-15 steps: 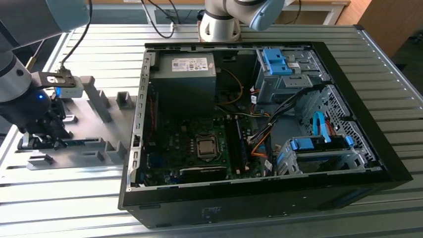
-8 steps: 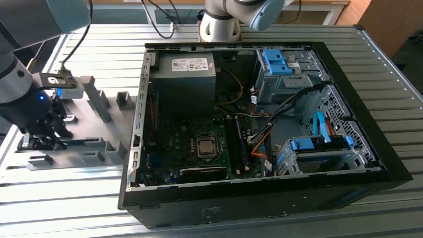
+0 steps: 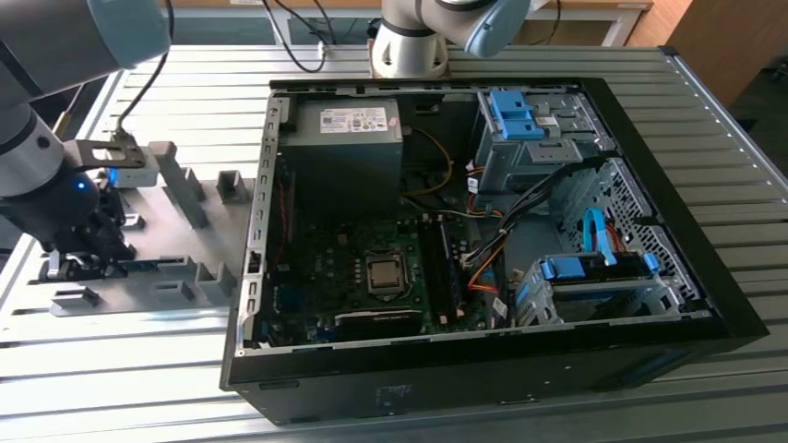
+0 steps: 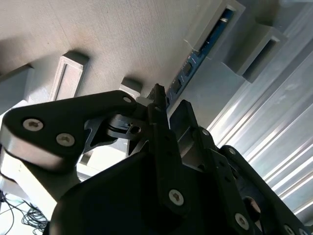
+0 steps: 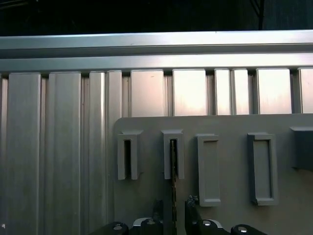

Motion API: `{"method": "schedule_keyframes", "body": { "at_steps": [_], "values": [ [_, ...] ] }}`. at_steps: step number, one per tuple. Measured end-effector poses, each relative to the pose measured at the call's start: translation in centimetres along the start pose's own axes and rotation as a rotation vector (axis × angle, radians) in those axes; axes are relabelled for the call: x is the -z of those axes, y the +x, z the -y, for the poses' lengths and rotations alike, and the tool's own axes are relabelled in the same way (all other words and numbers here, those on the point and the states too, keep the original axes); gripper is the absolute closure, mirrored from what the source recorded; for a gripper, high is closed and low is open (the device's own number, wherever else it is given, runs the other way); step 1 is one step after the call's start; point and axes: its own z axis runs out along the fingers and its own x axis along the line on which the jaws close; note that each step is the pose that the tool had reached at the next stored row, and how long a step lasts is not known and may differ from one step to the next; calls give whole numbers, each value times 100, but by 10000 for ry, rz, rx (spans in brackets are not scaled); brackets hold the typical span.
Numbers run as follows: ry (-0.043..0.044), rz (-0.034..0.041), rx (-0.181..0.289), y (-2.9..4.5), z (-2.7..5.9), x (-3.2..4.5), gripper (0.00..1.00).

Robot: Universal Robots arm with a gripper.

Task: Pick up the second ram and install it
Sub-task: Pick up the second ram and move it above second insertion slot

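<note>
A robot arm's pincer [image 3: 80,258] hangs low over a grey fixture plate [image 3: 173,245] on a slatted metal worktop [image 3: 124,369]. It is just beside an open computer case [image 3: 431,388], on the exterior view's left of the case. The second ram [image 5: 173,169], a thin green memory stick, stands on its long edge on that plate, outside the case, with one end seated in a slotted block [image 5: 179,156]. In the first wrist view the pincer [image 5: 173,208] straddles it. Its two fingers [image 5: 159,210] are apart, one facing each flat side, with a sliver of gap on both sides, so nothing is clamped yet. The second wrist view shows the second ram [image 4: 195,56] running from its block down between the same fingers. Judging by its build, it is light, stiff and brittle, with smooth faces that could slip. The safest hold looks to be across the flat faces near the middle of the upper edge, squeezed gently and kept clear of its contact edge.
</note>
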Motion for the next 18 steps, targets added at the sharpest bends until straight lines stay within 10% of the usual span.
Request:
{"method": "schedule_keyframes", "body": {
  "at_steps": [18],
  "values": [
    [1,22,-1,-24,0,-15,77]
  ]
}}
